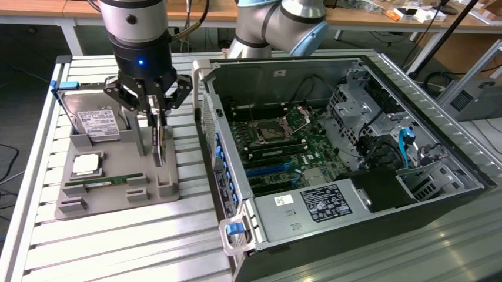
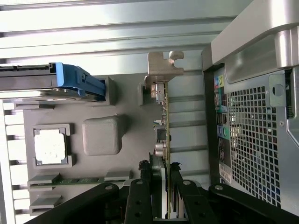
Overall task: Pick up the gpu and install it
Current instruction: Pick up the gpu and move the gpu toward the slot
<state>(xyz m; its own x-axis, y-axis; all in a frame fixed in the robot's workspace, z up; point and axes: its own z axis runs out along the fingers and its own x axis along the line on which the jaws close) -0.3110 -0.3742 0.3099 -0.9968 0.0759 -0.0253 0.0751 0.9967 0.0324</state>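
DESK: Where is the gpu [image 1: 161, 144] in the exterior view?

PHOTOGRAPHER: Left of centre, in the upper half of the frame. The card stands upright on edge over the grey parts tray [image 1: 117, 202], outside the computer case [image 1: 439, 111].

DESK: And the claw?

PHOTOGRAPHER: The gripper [image 1: 157, 114] is clamped on the gpu from above. The wrist view shows it plainly. The black fingers [image 2: 154, 182] press on both faces of the thin card. Its silver bracket [image 2: 163, 67] is at the far end, just beside a small grey post of the tray.

DESK: Is the card clear of the tray?

PHOTOGRAPHER: Cannot tell. Its lower edge is close over the tray's slot blocks, and whether they touch is not visible.

DESK: What else is on the tray?

PHOTOGRAPHER: A hard drive [image 1: 98, 120] in a blue frame stands propped to the exterior view's left of the gripper. A square processor chip [image 1: 86, 165] sits lower in the frame. A green RAM stick [image 1: 106, 181] stands on edge just below that.

DESK: The case?

PHOTOGRAPHER: It lies open on its side across the right half of the frame. The motherboard [image 1: 290, 144] is exposed and the power supply [image 1: 325, 202] is at lower centre. Everything rests on a slatted metal table [image 1: 117, 252].
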